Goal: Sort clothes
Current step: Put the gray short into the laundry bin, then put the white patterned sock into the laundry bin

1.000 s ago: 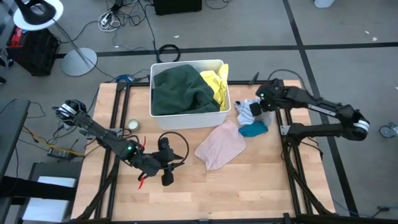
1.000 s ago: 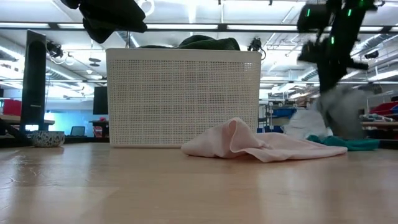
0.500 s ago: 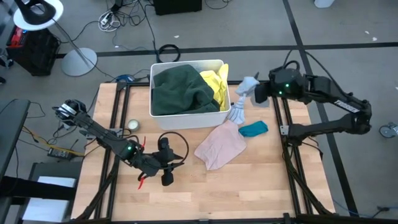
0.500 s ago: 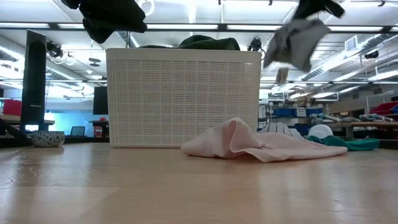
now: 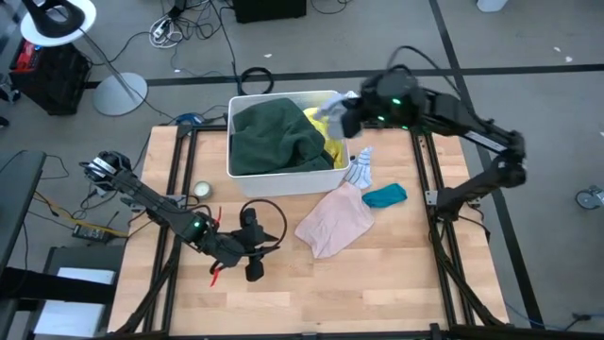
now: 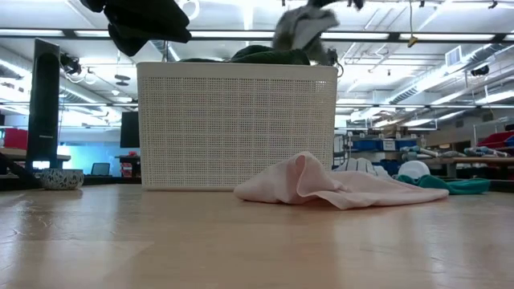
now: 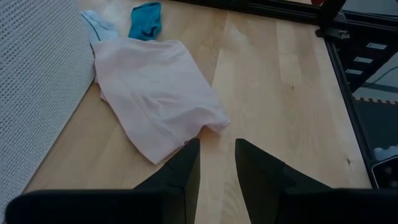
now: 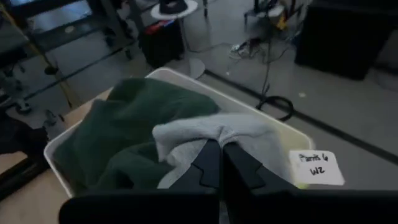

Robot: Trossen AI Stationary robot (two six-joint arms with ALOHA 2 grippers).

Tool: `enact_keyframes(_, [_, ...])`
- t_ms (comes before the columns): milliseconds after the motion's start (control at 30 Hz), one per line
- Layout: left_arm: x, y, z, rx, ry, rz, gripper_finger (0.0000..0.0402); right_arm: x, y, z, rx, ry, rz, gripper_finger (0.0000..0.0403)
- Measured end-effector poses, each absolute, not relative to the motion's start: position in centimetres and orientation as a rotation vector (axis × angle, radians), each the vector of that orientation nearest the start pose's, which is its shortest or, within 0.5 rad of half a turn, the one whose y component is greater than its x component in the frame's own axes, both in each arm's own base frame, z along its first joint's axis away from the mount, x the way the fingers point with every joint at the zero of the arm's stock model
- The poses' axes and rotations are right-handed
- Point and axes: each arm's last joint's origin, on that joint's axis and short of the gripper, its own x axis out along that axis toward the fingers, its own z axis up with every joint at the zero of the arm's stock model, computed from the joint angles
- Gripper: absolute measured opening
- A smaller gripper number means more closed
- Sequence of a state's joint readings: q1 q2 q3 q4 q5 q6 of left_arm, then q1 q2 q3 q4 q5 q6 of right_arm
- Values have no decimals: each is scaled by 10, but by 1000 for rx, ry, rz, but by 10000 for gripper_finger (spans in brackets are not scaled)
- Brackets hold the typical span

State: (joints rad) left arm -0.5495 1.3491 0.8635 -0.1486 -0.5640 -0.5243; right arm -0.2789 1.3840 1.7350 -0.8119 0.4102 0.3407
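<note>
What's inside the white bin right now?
The white bin holds a dark green garment over most of it and a yellow garment at one end. Anything under them is hidden.

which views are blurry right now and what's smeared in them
Low view: the grey garment above the white bin is motion-smeared, while the pink garment on the table is sharp. Right wrist view: soft throughout, the grey garment and the green garment lack crisp edges. High view: the right gripper is slightly blurred.
</note>
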Motion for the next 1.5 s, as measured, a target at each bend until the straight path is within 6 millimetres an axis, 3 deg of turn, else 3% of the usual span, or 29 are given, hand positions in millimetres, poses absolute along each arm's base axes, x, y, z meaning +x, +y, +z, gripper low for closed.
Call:
enact_keyframes(133, [248, -133, 245, -176, 516, 153, 106, 283, -111, 440, 329, 432, -699, 0])
enact_keyframes(400, [247, -134, 245, -178, 522, 144, 106, 323, -168, 358, 457, 779, -736, 0])
enact_keyframes(567, [247, -134, 245, -175, 524, 142, 106, 350, -178, 314, 422, 929, -669, 0])
enact_keyframes(733, [247, -134, 245, -162, 525, 138, 106, 362, -181, 286, 407, 1032, -592, 2])
enact_keyframes(1000, [247, -134, 245, -157, 527, 134, 106, 357, -175, 290, 345, 1086, -568, 24])
enact_keyframes(1500, [247, -134, 245, -160, 526, 134, 106, 301, -138, 381, 279, 862, -564, 148])
